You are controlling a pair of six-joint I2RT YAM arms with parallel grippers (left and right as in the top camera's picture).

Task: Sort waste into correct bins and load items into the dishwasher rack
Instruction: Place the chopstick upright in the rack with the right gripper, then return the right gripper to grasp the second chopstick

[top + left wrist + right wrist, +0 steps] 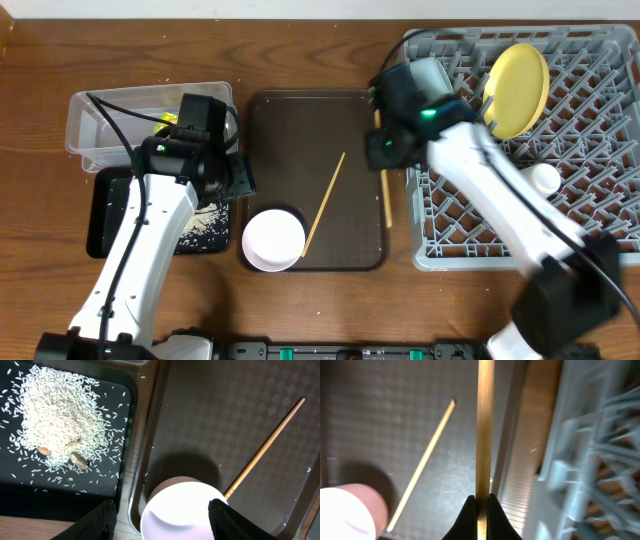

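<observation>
**Asker:** What were the two grippers doing?

**Describer:** The right gripper had its fingertips pinched tight on one chopstick. That stick ran along the right rim of the brown tray, just beside the dishwasher rack. The left gripper was spread wide and held nothing. It hovered just beyond the white bowl.

**Asker:** And where was everything else?

**Describer:** The white bowl sat in the near left corner of the brown tray. The second chopstick lay slantwise on that tray, its near end just right of the bowl. To the left of the brown tray, the black tray held a heap of rice. Beyond it, at the far left, the clear tub held the snack wrapper. In the rack, the yellow plate stood tilted at the far side. The small cup sat nearer, among the pegs.
</observation>
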